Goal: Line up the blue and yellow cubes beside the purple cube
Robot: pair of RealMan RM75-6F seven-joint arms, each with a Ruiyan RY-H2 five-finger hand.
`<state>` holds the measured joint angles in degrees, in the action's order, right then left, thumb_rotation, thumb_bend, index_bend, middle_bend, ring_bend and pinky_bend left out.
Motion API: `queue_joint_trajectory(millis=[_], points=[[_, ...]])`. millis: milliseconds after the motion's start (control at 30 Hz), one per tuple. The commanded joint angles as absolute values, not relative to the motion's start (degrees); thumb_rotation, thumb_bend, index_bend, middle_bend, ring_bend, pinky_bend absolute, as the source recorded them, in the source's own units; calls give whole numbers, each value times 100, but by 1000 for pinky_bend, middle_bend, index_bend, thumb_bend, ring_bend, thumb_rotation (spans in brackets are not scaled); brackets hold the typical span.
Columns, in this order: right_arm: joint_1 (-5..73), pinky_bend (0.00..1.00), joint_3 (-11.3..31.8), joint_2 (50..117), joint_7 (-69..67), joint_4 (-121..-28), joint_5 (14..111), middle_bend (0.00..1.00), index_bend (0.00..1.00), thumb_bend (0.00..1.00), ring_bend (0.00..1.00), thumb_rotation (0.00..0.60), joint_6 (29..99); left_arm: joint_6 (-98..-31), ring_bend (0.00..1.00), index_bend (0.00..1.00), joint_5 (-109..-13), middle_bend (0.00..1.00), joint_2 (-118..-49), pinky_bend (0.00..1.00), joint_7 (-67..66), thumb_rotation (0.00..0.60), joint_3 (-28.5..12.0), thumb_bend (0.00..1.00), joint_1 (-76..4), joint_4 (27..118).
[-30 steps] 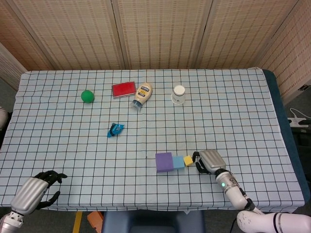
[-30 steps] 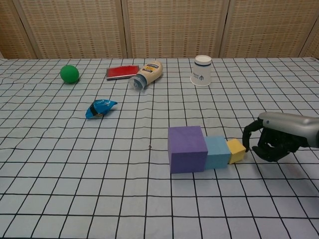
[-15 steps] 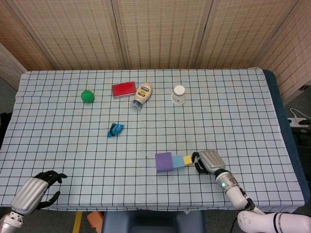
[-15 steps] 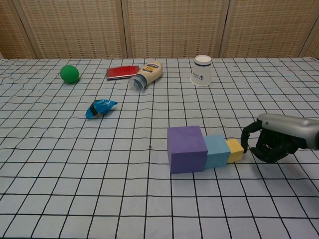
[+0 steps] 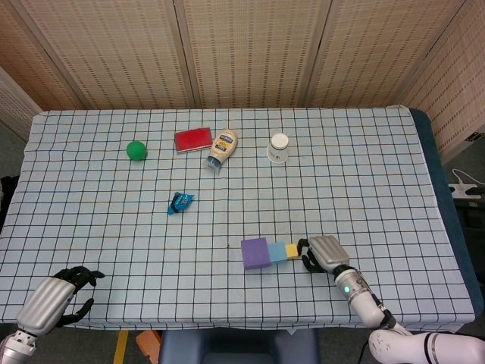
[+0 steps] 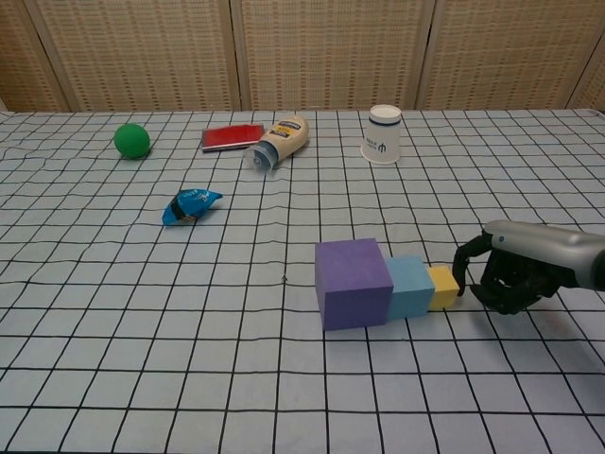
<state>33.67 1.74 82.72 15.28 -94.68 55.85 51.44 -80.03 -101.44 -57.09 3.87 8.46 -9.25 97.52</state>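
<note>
Three cubes sit in a row near the front of the checked table [image 5: 379, 174] — purple cube [image 6: 353, 283], blue cube [image 6: 410, 286] touching it, yellow cube [image 6: 441, 288] last in line.

Right hand [image 6: 515, 274] has its fingers curled, fingertips at the yellow cube's outer face, gripping nothing. Left hand [image 5: 57, 299] rests at the near left corner, fingers loosely curled, empty.

Step in hand looks like the final nudge to close up the row. Next move — a light push or a clean retreat, without knocking the small cube askew.
</note>
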Motion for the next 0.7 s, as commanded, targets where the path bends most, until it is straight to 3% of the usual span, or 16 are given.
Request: queue_joint_trajectory(millis=[33,400,700], points=[[3352,1000,177,8302,1487,-9440,5624,870,457,515,916,600,5147,-8002,255,302,-10143,409,-5709,349,388,600,845,426,-926,9751],[3235,1000,158,8171,1231,-9505,5969,871,453,515,916,600,5212,-8006,255,302,-10131,409,-5709,349,403,600,838,426,-925,9744],[2938,1000,-87,7633,1669,-9766,6534,870,428,481,898,600,5863,-8024,254,301,-10150,409,-5702,349,367,600,841,426,-917,9750]])
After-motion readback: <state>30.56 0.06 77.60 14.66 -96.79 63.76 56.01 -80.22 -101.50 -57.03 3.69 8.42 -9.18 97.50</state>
